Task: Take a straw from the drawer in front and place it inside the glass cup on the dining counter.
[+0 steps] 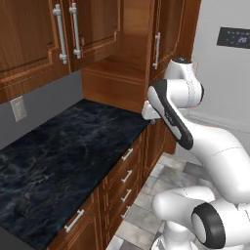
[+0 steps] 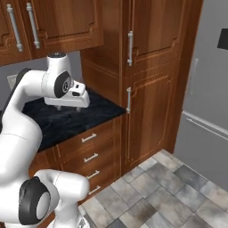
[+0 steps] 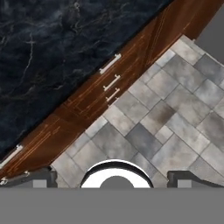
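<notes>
My gripper (image 2: 67, 108) hangs open and empty, pointing down over the front edge of a black stone counter (image 1: 63, 151) with white veins. In the hand view its two dark fingertips (image 3: 37, 177) stand far apart with nothing between them, above grey floor tiles (image 3: 175, 113). In the left base view the hand (image 1: 150, 112) sits at the counter's far right corner. The straw and the glass cup are out of view. Whether this stone top is the dining counter I cannot tell.
Closed small drawers with silver bar handles (image 1: 127, 176) run under the counter. Reddish-brown wall cabinets (image 1: 63, 34) hang above it, and a tall cabinet (image 2: 147, 89) stands to its right. A grey fridge (image 2: 209, 111) is further right. An outlet (image 1: 18, 108) is on the wall.
</notes>
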